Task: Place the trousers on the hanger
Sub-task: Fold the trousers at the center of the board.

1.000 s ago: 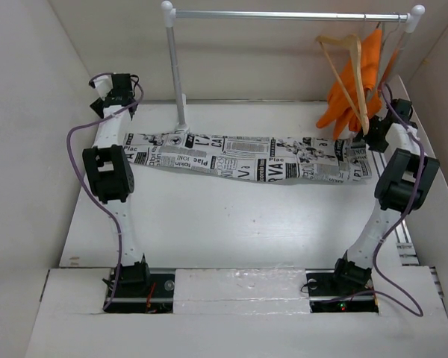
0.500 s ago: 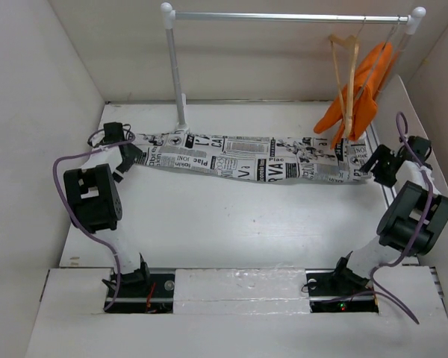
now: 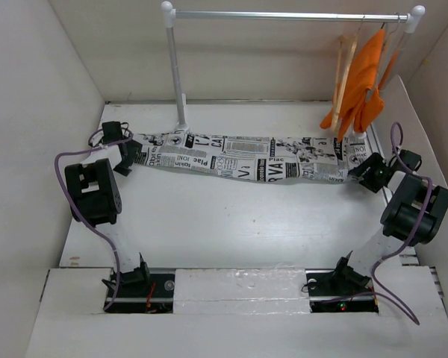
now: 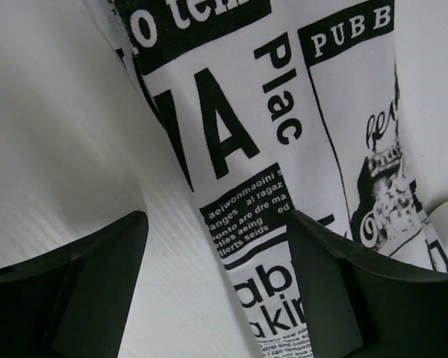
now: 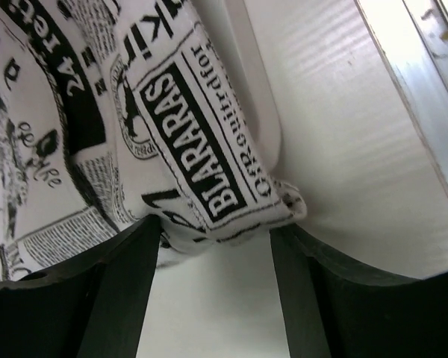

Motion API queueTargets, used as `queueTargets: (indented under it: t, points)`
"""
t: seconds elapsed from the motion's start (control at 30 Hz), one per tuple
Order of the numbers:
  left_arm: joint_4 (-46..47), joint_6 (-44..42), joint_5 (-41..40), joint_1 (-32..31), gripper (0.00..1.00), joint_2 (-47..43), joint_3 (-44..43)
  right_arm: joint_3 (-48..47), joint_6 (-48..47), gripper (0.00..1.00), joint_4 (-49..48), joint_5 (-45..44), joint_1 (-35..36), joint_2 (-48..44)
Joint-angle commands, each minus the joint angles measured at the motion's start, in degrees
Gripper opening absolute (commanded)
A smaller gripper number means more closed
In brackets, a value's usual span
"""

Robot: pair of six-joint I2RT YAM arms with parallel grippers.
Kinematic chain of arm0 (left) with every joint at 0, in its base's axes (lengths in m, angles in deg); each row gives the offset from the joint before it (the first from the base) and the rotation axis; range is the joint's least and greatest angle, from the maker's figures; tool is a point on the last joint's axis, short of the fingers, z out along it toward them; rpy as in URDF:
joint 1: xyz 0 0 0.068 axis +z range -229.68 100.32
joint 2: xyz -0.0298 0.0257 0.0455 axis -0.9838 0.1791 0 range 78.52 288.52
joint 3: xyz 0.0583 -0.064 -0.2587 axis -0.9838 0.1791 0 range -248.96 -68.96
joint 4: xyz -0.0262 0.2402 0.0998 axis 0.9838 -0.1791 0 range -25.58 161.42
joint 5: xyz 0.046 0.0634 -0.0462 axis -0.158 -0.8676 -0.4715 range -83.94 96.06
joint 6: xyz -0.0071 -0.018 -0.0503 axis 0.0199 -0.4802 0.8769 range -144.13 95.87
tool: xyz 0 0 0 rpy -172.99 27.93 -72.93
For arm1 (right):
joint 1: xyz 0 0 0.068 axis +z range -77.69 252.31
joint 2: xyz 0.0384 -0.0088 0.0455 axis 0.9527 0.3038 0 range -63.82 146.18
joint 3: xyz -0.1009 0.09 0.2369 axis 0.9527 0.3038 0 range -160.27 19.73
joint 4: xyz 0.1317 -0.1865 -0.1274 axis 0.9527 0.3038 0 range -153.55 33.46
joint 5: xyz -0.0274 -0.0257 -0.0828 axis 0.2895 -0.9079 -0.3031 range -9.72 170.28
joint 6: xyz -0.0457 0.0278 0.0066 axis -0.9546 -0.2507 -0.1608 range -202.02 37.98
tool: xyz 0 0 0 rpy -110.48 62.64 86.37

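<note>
The newspaper-print trousers (image 3: 243, 158) lie stretched flat across the table from left to right. My left gripper (image 3: 131, 154) is open at their left end; in the left wrist view (image 4: 216, 253) the fabric (image 4: 284, 149) lies between and under the jaws. My right gripper (image 3: 364, 171) is open at their right end; in the right wrist view (image 5: 215, 239) the folded hem (image 5: 209, 179) sits just at the fingertips. The tan wooden hanger (image 3: 345, 63) hangs on the rail at the far right, beside the orange garment.
A metal clothes rail (image 3: 284, 15) spans the back on a post (image 3: 176, 74). The orange garment (image 3: 358, 78) hangs at its right end. White walls enclose the table; a metal strip (image 5: 433, 67) runs along the right edge.
Both arms have pulled back from the far side and lowered to the two ends of the trousers. The hanger and orange garment have swung back toward the wall.
</note>
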Motion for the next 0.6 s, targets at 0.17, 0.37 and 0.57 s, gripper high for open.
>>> queueTargets:
  t: [0.17, 0.37, 0.57]
  points:
    - [0.24, 5.21, 2.54, 0.09, 0.43, 5.49, -1.04, 0.04, 9.36, 0.26, -9.31, -1.53, 4.25, 5.24]
    - [-2.47, 4.52, 3.16, 0.09, 0.0, 6.54, -3.59, -0.84, 4.38, 0.0, -2.21, -4.95, 3.73, 0.94]
    - [-10.2, -6.55, -15.08, 0.09, 0.0, 1.98, -7.2, -0.32, -5.91, 0.0, 10.46, -8.83, -0.13, -9.6]
